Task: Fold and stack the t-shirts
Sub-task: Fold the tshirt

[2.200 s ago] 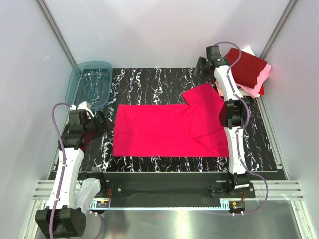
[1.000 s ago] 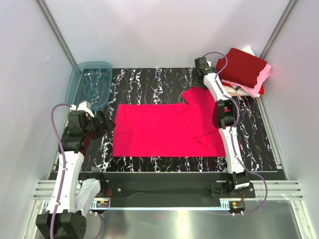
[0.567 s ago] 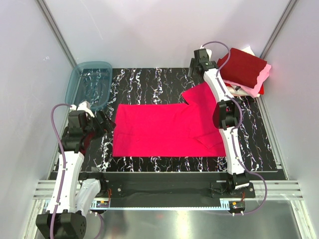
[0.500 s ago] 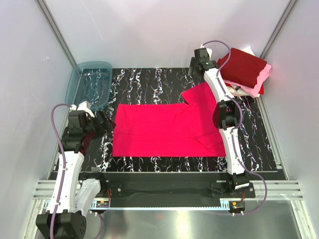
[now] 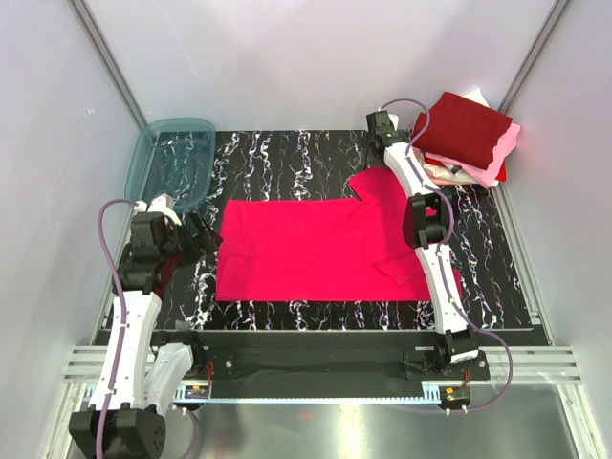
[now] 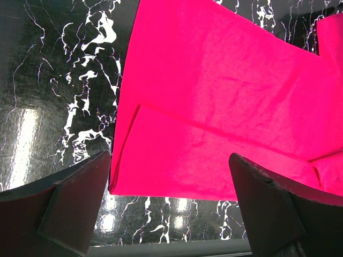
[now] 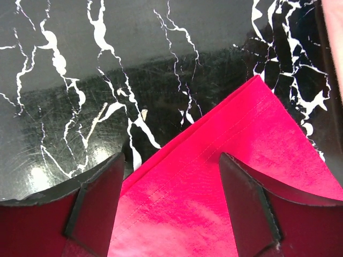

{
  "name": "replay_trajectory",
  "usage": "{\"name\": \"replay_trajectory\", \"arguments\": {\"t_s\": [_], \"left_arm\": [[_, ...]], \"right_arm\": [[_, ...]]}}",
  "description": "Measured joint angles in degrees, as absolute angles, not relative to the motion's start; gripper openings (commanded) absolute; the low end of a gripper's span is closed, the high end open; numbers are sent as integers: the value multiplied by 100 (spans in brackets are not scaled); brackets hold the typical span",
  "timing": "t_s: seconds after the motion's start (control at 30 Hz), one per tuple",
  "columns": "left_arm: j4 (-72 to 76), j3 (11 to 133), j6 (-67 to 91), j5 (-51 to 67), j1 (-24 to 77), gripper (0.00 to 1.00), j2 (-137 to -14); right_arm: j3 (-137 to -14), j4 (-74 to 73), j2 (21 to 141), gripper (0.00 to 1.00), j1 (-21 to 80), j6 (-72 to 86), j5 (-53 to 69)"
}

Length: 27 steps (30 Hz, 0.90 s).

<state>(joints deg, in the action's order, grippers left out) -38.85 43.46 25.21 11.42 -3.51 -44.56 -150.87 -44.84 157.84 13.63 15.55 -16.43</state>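
Observation:
The bright pinkish-red t-shirt [image 5: 316,249] lies flat and partly folded on the black marbled table, with one sleeve [image 5: 382,184] sticking out at the back right. My right gripper [image 5: 380,145] is open just above that sleeve's far corner; in the right wrist view the sleeve hem [image 7: 225,171] lies between the spread fingers. My left gripper [image 5: 206,234] is open at the shirt's left edge; the left wrist view shows a folded flap [image 6: 203,166]. A stack of folded shirts, dark maroon [image 5: 464,126] on pale pink [image 5: 499,158], sits at the back right.
A translucent blue-grey tub [image 5: 170,161] stands at the back left corner. The table's front edge [image 5: 325,330] runs below the shirt. Grey walls close in on both sides and behind.
My right gripper has come down to the far corner of the sleeve. The left arm and the shirt have not moved.

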Motion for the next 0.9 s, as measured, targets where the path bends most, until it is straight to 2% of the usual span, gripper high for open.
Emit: {"name": "replay_trajectory", "arguments": {"t_s": [0.1, 0.2, 0.23, 0.4, 0.43, 0.47, 0.73, 0.9], "left_arm": [[-3885, 4346, 2521, 1142, -351, 99, -4425], [-3885, 4346, 2521, 1142, -351, 99, -4407], [-3885, 4346, 2521, 1142, -351, 99, -4399], [-3885, 4346, 2521, 1140, -351, 99, -4392], [-3885, 4346, 2521, 1140, -351, 99, -4392], [-3887, 4346, 2521, 1138, -351, 99, -4392], [-3889, 4346, 2521, 1114, -384, 99, -4407], [-3837, 4362, 2526, 1122, -622, 98, -4727]], "right_arm": [[-15085, -4488, 15791, 71, 1363, 1562, -1645], [-15067, -4484, 15791, 60, 1358, 1586, -1625], [-15063, -4484, 15791, 48, 1350, 1599, -1605], [-14925, -4410, 15740, 21, 1306, 1688, -1551], [-14840, -4370, 15699, 14, 1291, 1719, -1538], [-14748, -4318, 15653, 2, 1271, 1734, -1518], [-14125, -4034, 15303, 0, 1203, 1802, -1234], [-12901, -4058, 14516, 0, 1210, 1802, -1116]]}}
